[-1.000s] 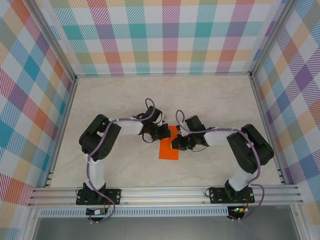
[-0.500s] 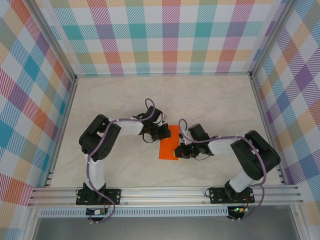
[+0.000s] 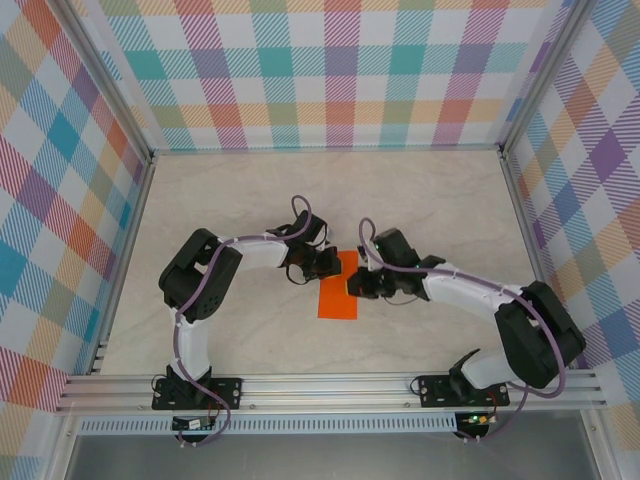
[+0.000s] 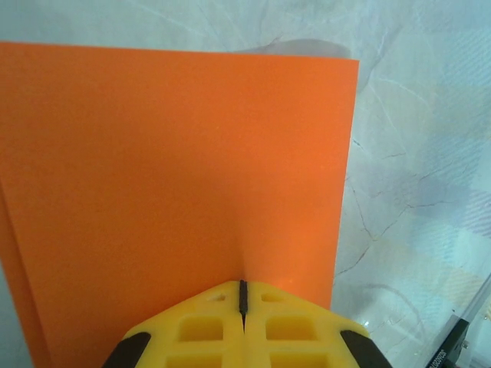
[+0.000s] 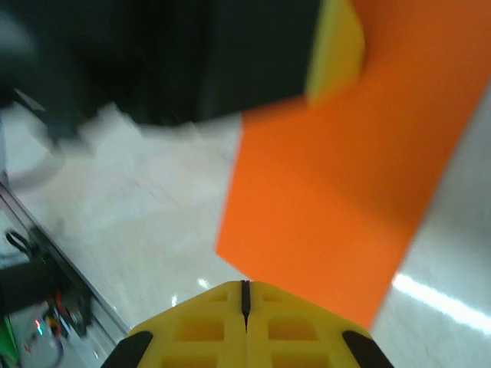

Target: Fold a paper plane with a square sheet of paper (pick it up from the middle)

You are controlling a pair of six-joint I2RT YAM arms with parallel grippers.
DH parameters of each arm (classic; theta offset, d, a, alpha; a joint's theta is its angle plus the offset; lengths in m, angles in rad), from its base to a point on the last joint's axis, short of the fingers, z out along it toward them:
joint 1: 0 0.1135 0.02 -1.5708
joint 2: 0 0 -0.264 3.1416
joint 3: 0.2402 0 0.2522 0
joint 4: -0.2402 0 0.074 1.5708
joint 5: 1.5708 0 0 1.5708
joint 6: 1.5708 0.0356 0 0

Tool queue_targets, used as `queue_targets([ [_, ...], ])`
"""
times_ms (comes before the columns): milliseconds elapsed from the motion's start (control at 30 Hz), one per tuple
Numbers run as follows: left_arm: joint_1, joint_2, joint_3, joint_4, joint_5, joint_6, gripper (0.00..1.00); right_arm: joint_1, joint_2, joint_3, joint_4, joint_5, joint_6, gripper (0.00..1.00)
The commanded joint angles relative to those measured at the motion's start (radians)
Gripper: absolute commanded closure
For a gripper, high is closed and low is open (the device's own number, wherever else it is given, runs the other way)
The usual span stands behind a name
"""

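The square sheet of paper lies flat on the worktop between the two arms, and it reads as a narrow orange rectangle, so it seems already folded in half; the left wrist view shows a sliver of a second layer along one long edge. The paper has not shifted over the last second. The left gripper has also stayed put over the far part of the sheet, its jaws pressed together with nothing between them. The change is all on the right. The right gripper slid toward the near end along the sheet's right-hand edge, then came back up to about where it began, and its elbow has swung well out to the right. Its jaws are likewise together on nothing, their tip at the edge of the blurred orange sheet. This looks like a pressing stroke to sharpen the crease while the left arm pins the paper. The fold is still at an early stage, with no nose or wings yet.
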Motion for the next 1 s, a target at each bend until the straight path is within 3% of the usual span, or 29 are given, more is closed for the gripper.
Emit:
queue_targets([
  [0,-0.003,0.008,0.033,-0.083,-0.045,0.024,1.0,-0.041,0.116,0.07,-0.035,0.08,-0.002,1.0],
  [267,-0.003,-0.064,0.048,-0.098,-0.03,0.012,1.0,-0.082,0.354,0.236,0.026,0.064,0.013,1.0],
  [467,-0.003,-0.135,-0.007,-0.084,-0.054,-0.023,1.0,-0.082,0.436,0.294,0.033,0.057,0.031,1.0],
  [733,-0.018,-0.246,-0.129,0.004,-0.062,-0.143,1.0,-0.082,0.432,0.259,-0.067,0.229,0.125,1.0],
  [867,-0.066,-0.281,-0.169,0.037,-0.072,-0.195,1.0,-0.082,0.358,0.202,-0.215,0.374,0.259,1.0],
  [967,-0.119,-0.288,-0.2,0.092,-0.07,-0.253,1.0,-0.082,0.287,0.133,-0.254,0.39,0.328,1.0],
])
